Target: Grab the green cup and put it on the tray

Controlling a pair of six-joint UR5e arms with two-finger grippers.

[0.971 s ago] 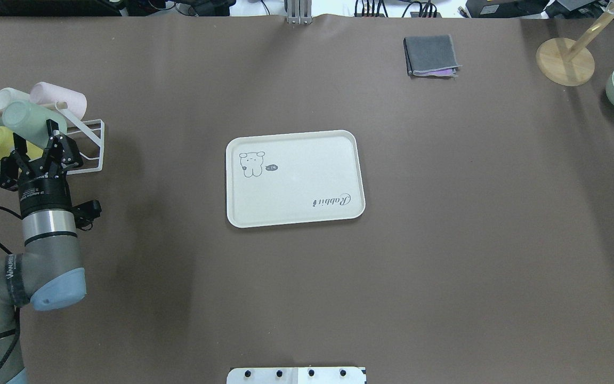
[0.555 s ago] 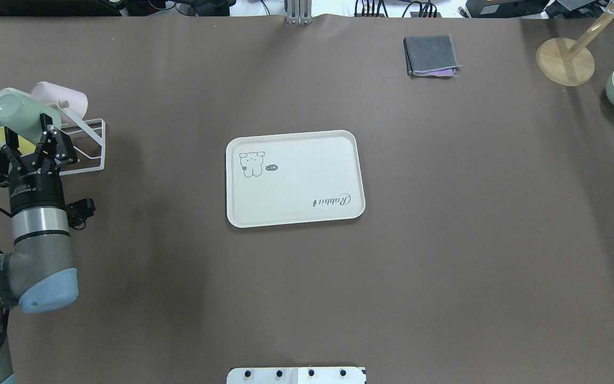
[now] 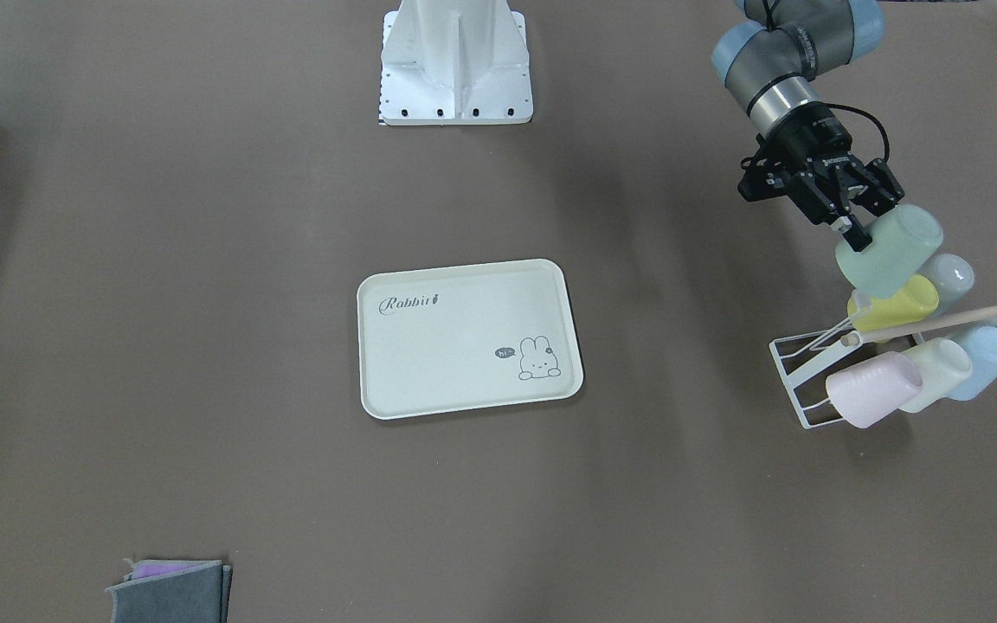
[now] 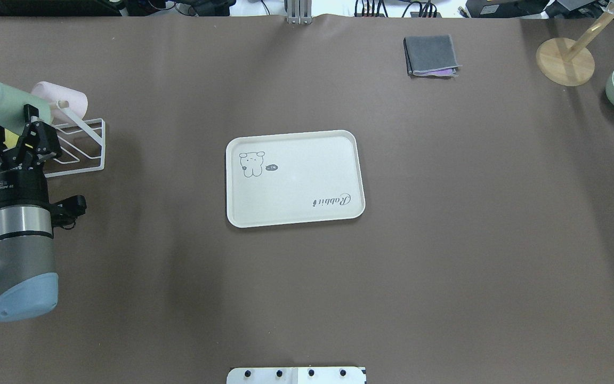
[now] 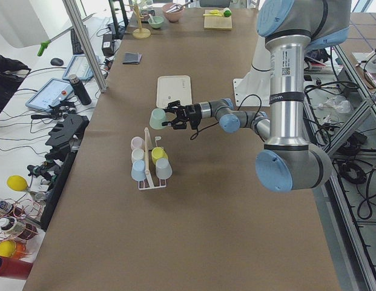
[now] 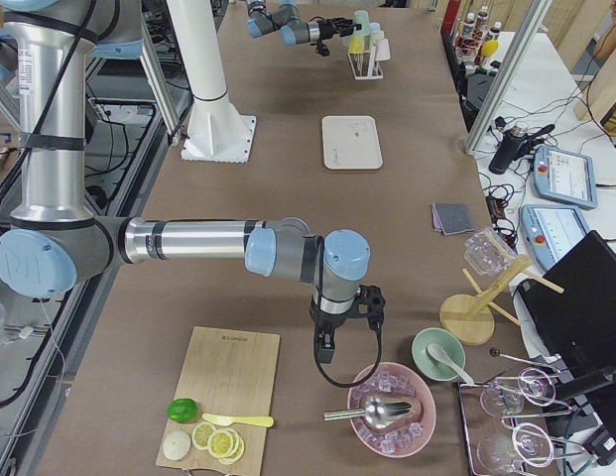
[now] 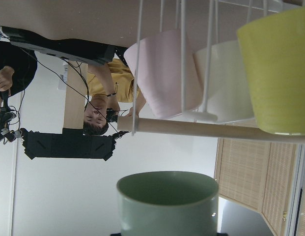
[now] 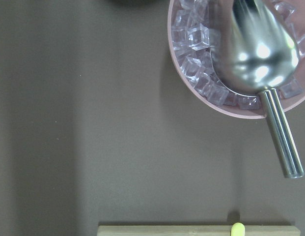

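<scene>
Brown table point(image 4: 445, 240), left gripper point(image 4: 13, 124) clenched on green cup point(image 4: 3, 101) (near rack point(image 4: 80, 146)), right gripper point(image 6: 325, 355) unclear.

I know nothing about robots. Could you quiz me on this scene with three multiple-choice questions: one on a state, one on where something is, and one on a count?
1. The tray is:
A carrying nothing
B carrying one cup
C stacked with cups

2. The green cup is:
A on the tray
B in the left gripper, clear of the wire rack
C hung on the rack's pole

3. Cups on the rack:
A two
B five
C nine

Answers:
1 A: its surface shows only the printed rabbit and lettering.
2 B: the gripper clamps it in the air beside the rack.
3 B: the front view shows yellow, grey, pink, cream and blue ones there.
</scene>
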